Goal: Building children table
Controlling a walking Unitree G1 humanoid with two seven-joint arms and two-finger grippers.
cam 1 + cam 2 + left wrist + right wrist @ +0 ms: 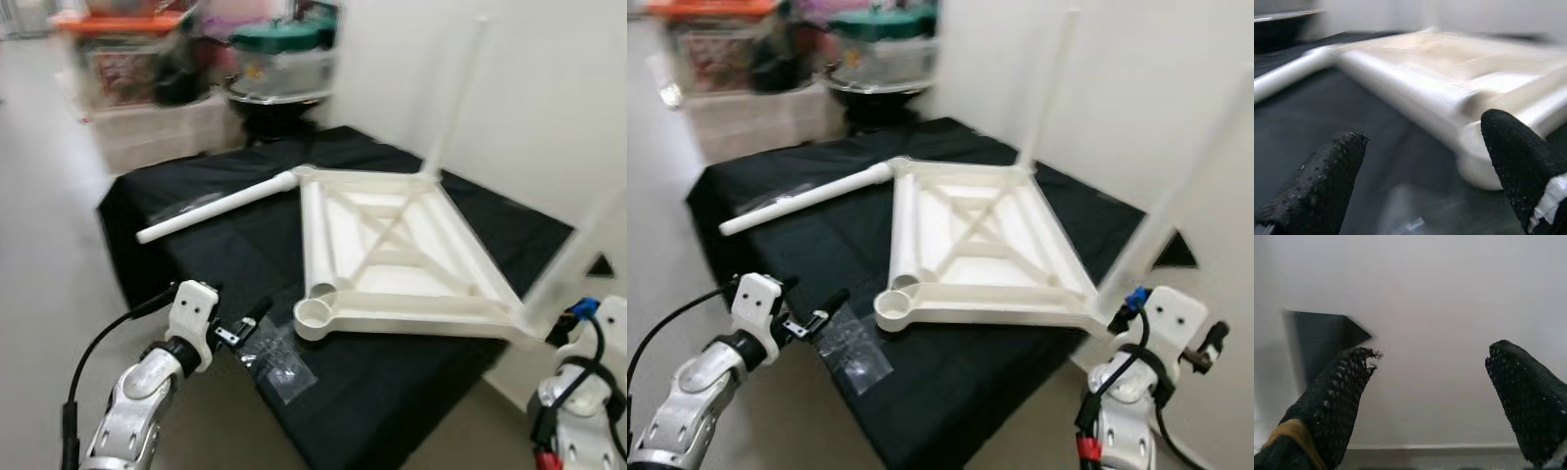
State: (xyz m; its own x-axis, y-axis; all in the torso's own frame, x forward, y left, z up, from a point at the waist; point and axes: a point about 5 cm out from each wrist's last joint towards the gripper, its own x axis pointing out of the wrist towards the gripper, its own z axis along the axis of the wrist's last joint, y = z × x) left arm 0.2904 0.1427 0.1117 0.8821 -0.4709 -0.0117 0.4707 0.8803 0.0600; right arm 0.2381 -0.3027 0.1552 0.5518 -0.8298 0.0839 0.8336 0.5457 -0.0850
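Left eye view: the white tabletop frame (392,259) lies upside down on the black-draped counter (196,255), ahead of and to the right of the left claw (250,323). Two white legs are fitted and stand upright: one at the far corner (456,93), one at the near right corner (1195,162), close beside the right claw (1205,348). A third leg (216,206) lies flat on the cloth, its end meeting the frame's far left corner, ahead of the left claw. The near left corner socket (315,313) is an open round cup, just right of the left claw's tips.

Left claw: hovers at the counter's near edge, fingers (1322,181) spread, nothing between them. In the left wrist view the socket corner sits just beyond the fingertips. A clear plastic bag (274,364) lies on the cloth just beside and below this claw.

Right claw: off the counter's right edge, next to the white wall (1440,298). Right wrist view shows its fingers (1337,401) spread apart, empty, pointing at the wall.

Far behind the counter: blurred storage boxes (127,59) and a green-lidded pot (284,54).
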